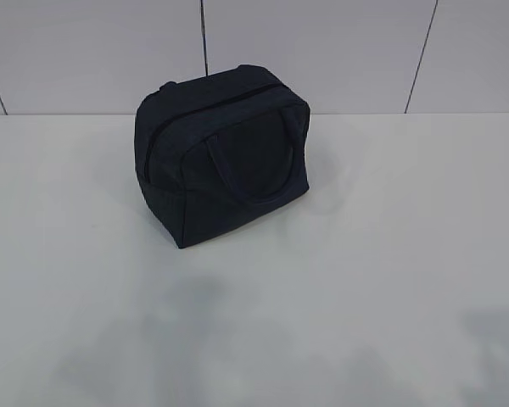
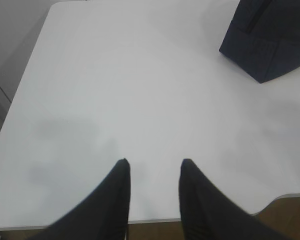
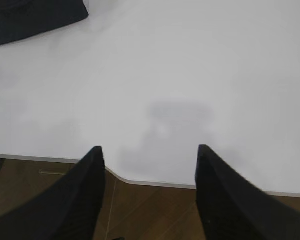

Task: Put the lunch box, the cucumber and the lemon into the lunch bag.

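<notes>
left tool (image 2: pixel 154 162): empty, fingers parted, bottom centre of frame
right tool (image 3: pixel 149 148): empty, wider gap, bottom of frame

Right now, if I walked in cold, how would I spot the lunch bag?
Look at the white table in front of the tiled wall. Toward its far edge, left of centre, sits the lunch bag: a boxy dark navy fabric bag, loop handle facing you, zipper running over the top. It is the only object on the table.
</notes>
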Controlling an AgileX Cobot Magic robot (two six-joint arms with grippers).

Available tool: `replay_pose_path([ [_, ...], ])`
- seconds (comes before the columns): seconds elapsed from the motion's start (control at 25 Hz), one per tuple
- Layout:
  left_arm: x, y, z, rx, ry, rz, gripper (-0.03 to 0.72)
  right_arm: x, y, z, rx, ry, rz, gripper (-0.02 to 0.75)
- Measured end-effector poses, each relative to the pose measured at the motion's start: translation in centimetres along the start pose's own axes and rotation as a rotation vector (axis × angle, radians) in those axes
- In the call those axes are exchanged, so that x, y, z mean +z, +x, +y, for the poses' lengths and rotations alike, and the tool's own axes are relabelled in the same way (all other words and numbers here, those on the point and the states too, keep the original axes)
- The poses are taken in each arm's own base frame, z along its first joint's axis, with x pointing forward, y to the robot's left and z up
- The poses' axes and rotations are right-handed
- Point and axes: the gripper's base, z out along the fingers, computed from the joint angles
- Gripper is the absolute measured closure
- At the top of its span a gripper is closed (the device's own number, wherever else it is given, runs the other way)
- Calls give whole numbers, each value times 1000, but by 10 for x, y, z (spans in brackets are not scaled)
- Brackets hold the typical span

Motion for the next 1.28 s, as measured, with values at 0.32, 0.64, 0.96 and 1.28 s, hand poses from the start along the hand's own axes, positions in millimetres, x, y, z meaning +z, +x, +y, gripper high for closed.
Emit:
replay_pose_path([
  [0.32, 0, 0, 0, 0, 0, 0, 452, 0, 0, 0, 0, 0, 0, 305],
  [0.64, 0, 0, 0, 0, 0, 0, 452, 0, 0, 0, 0, 0, 0, 305],
  [0.96, 0, 0, 0, 0, 0, 0, 452, 0, 0, 0, 0, 0, 0, 305],
  [1.28, 0, 0, 0, 0, 0, 0, 452, 0, 0, 0, 0, 0, 0, 305],
])
